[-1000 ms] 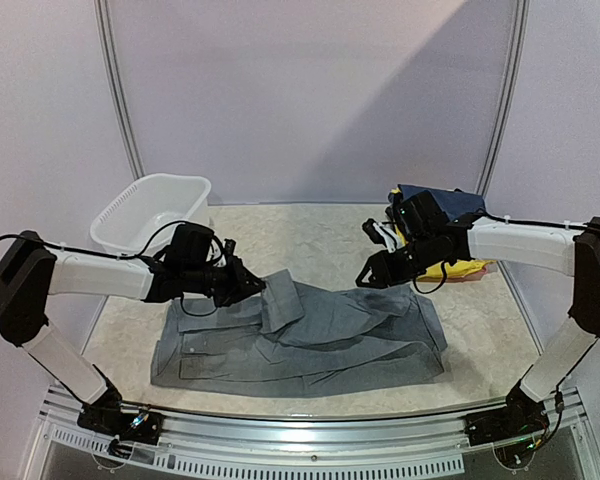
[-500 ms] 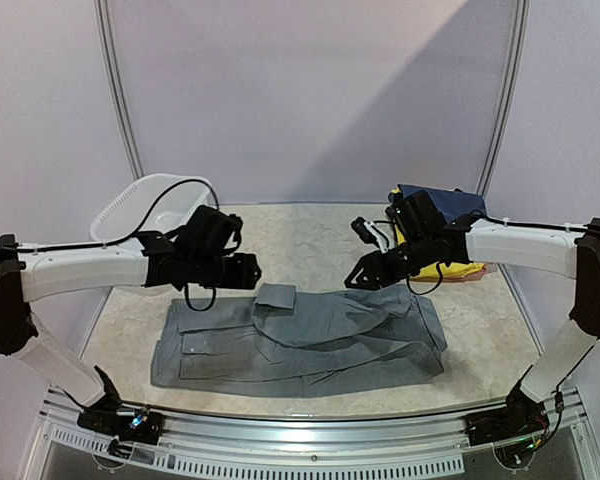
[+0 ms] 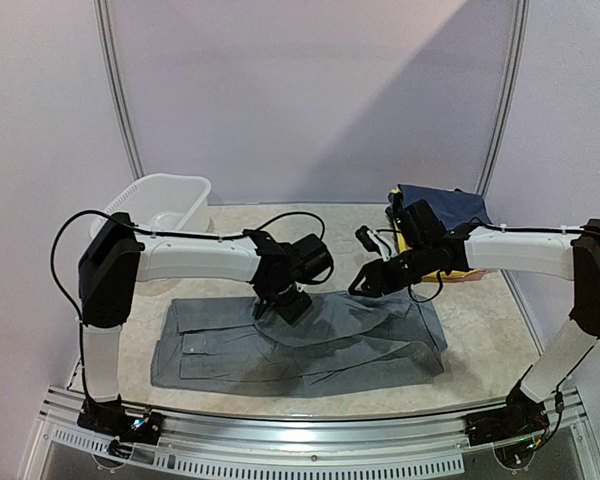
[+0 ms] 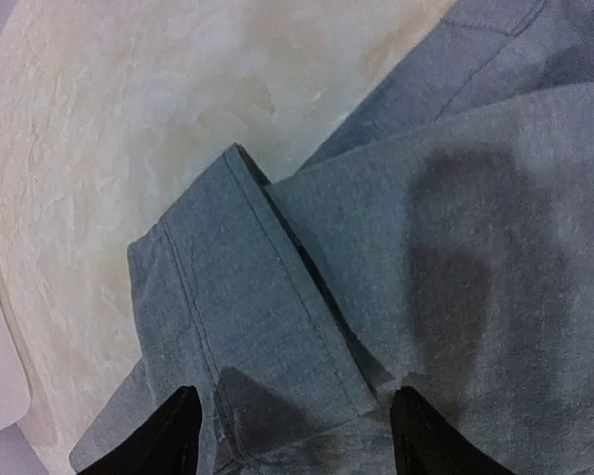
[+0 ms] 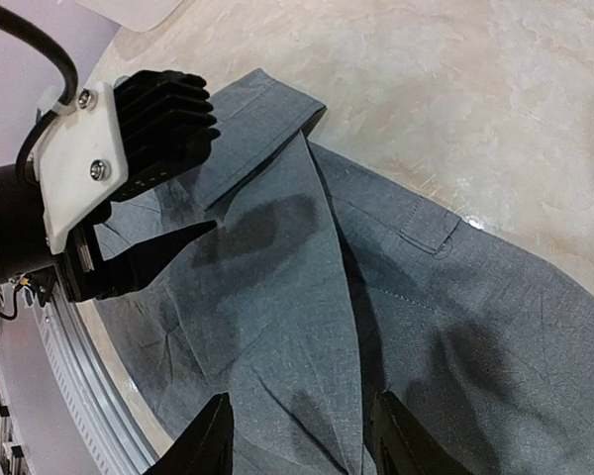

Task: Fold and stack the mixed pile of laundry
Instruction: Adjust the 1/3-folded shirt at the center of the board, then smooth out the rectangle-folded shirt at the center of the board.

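Top external view, from the left: a white plastic basin (image 3: 153,206) stands at the far left corner of the table (image 3: 280,232). The left arm (image 3: 195,258) reaches across toward the middle, and the left fingers (image 3: 278,306) point down onto the upper edge of the grey trousers (image 3: 320,348). The trousers lie spread out flat across the near half of the table, their length running left to right.

Just right of centre, the right fingers (image 3: 365,282) hang low over the far edge of the same trousers, near the left ones. Behind the right arm (image 3: 520,245), at the far right of the table, sit the other garments: a navy piece (image 3: 448,208) lies above yellow cloth (image 3: 464,270), apart from the trousers.

Left wrist view: both left fingers (image 4: 170,435) stand well apart with nothing pinched between them. Below them lies a turned-over hem flap (image 4: 243,317) of the trousers (image 4: 455,257), with bare table (image 4: 119,119) beyond it.

Right wrist view: at the left, the left fingers (image 5: 168,109) are spread wide over that flap and hold nothing. The right fingers (image 5: 206,440) are likewise parted and empty above the trousers (image 5: 455,327). A raised fold runs between them, and a pocket flap (image 5: 431,233) shows farther right.
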You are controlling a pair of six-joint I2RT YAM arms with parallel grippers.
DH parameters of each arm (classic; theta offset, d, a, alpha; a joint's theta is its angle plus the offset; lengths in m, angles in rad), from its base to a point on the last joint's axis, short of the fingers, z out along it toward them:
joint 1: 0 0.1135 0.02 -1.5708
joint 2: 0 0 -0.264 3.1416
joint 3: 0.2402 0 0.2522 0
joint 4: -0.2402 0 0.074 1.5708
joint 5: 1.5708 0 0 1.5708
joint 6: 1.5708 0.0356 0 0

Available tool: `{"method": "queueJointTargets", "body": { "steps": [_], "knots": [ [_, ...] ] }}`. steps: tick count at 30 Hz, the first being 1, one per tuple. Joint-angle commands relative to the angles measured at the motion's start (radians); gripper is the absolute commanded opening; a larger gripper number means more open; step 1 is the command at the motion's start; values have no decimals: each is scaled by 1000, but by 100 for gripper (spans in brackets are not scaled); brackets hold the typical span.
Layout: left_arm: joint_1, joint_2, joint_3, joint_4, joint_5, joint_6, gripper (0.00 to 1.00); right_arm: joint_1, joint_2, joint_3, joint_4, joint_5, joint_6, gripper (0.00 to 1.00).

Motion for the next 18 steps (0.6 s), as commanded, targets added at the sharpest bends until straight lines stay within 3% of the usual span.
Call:
{"method": "queueJointTargets", "body": {
  "steps": [1, 9, 14, 18],
  "knots": [
    [-12, 5, 30, -72, -12, 44, 67, -1, -28, -27, 21, 21, 13, 49],
    [-13, 53, 46, -66, -103, 34, 57, -1, -18, -30, 26, 10, 14, 49],
    [-13, 60, 43, -50, -104, 36, 37, -1, -21, -38, 26, 9, 16, 49],
    [-10, 57, 36, -33, -98, 26, 6, 0, -24, -43, 31, 9, 18, 49]
  ]
}}
